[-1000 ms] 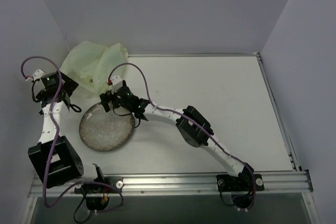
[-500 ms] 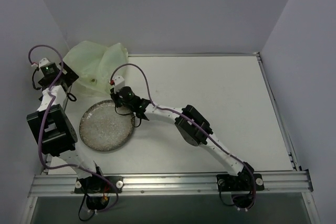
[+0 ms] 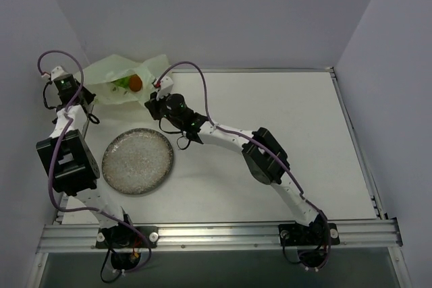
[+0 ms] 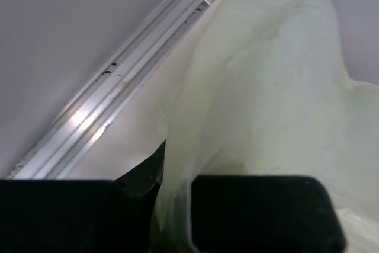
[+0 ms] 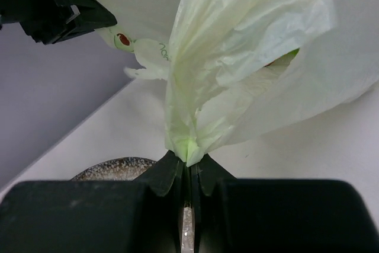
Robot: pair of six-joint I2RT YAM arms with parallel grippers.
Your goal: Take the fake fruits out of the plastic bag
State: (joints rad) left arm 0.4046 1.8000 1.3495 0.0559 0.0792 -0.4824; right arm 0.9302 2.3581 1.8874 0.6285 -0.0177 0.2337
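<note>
Fruits (image 3: 133,83) lie in the bag (image 3: 152,65) (far left corner), behind the plate (image 3: 137,162).

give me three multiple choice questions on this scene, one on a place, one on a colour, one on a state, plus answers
1. Where is the plate relative to the bag?
A) nearer the arm bases
B) inside it
C) at the far right corner

2. What colour is the fruit that shows most clearly in the bag from above?
A) blue
B) orange
C) white

3. How is the right hand?
A) open above the plate
B) shut on a fruit
C) shut on the bag

Answers:
1 A, the top view puts the plate on the bases' side of the bag.
2 B, an orange ball sits in the bag's mouth.
3 C, the right wrist view shows its jaws pinching a bunch of film.
</note>
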